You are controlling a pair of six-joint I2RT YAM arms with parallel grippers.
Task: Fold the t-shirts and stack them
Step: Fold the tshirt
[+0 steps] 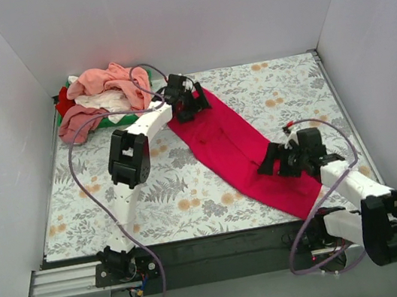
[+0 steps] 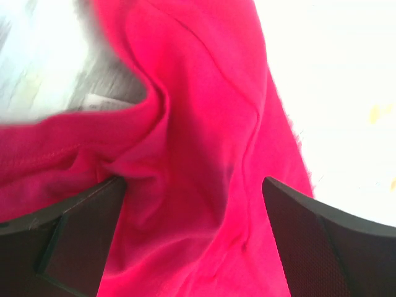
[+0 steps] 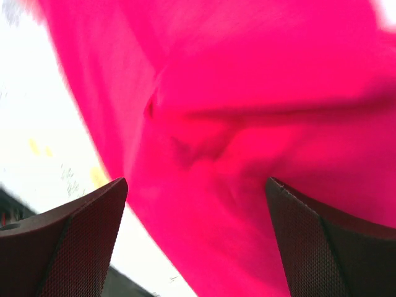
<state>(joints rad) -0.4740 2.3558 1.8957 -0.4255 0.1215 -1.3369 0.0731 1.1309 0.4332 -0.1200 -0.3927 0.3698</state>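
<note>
The crimson-magenta t-shirt (image 1: pixel 233 150) lies as a long diagonal band on the flowered table, from back centre to front right. My left gripper (image 1: pixel 190 106) is at its far end; in the left wrist view its jaws stand wide open over the cloth (image 2: pixel 198 185). My right gripper (image 1: pixel 281 161) is over the shirt's near end, jaws wide open above the cloth (image 3: pixel 210 185). A heap of other t-shirts, salmon pink (image 1: pixel 108 83), white (image 1: pixel 103 103), dusty pink (image 1: pixel 77 127) and red (image 1: pixel 64 98), lies at the back left.
The heap sits on a green tray (image 1: pixel 119 119) in the back left corner. White walls close in the table on three sides. A dark rail (image 1: pixel 223 247) runs along the near edge by the arm bases.
</note>
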